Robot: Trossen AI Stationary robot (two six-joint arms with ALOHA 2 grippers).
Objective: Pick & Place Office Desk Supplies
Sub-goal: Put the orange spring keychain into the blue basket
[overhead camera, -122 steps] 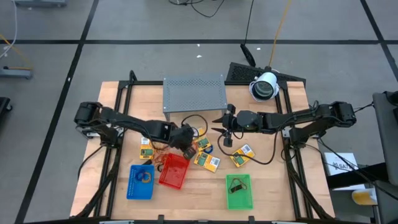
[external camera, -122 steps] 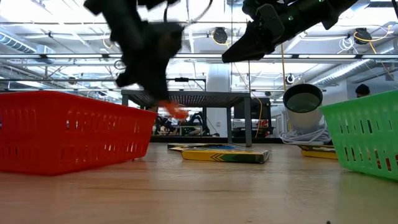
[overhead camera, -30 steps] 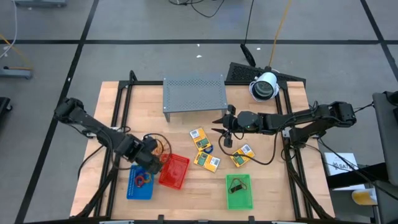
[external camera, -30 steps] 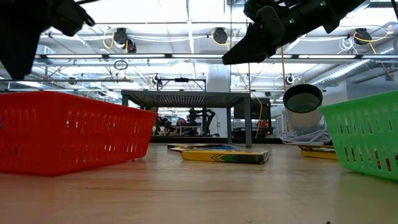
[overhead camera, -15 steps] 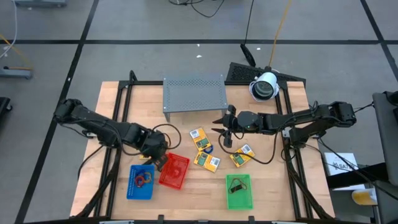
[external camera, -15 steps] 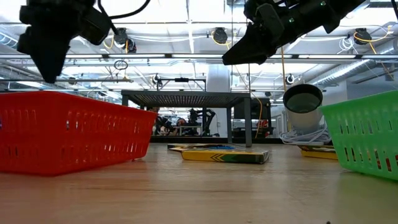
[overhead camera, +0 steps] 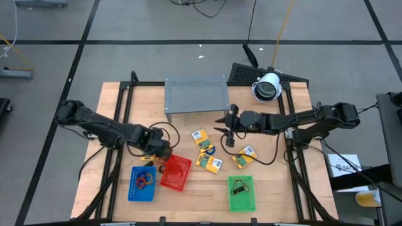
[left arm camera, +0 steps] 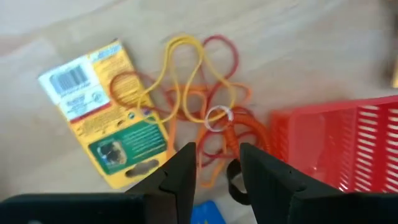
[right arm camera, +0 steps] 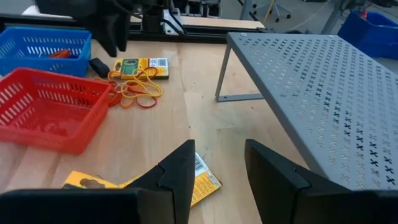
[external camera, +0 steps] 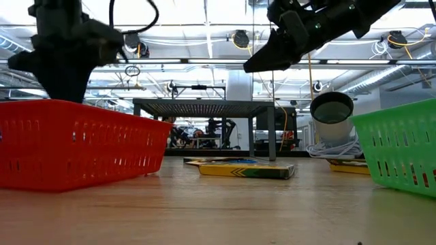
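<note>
A tangle of orange, yellow and red rubber bands (left arm camera: 205, 118) lies on the wood beside a yellow packet (left arm camera: 102, 121) and the red tray (left arm camera: 348, 146). My left gripper (left arm camera: 217, 177) hovers open just above the tangle, at the red tray's far-left corner (overhead camera: 162, 152). More rubber bands (overhead camera: 144, 181) lie in the blue tray (overhead camera: 134, 188). Several yellow packets (overhead camera: 210, 164) lie flat mid-table. My right gripper (overhead camera: 225, 130) waits open above the table near the grey rack (overhead camera: 196, 94), clear of the packets.
A green tray (overhead camera: 242, 199) holding a dark item sits near the table's near edge. The grey rack stands at the far side, with a white round device (overhead camera: 267, 86) and cables to its right. Bare wood (right arm camera: 155, 130) lies between the red tray and the packets.
My left gripper has moved from over the blue tray toward the far edge and a little right, and now stands over the rubber-band tangle beside the red tray. My right arm has kept still.
</note>
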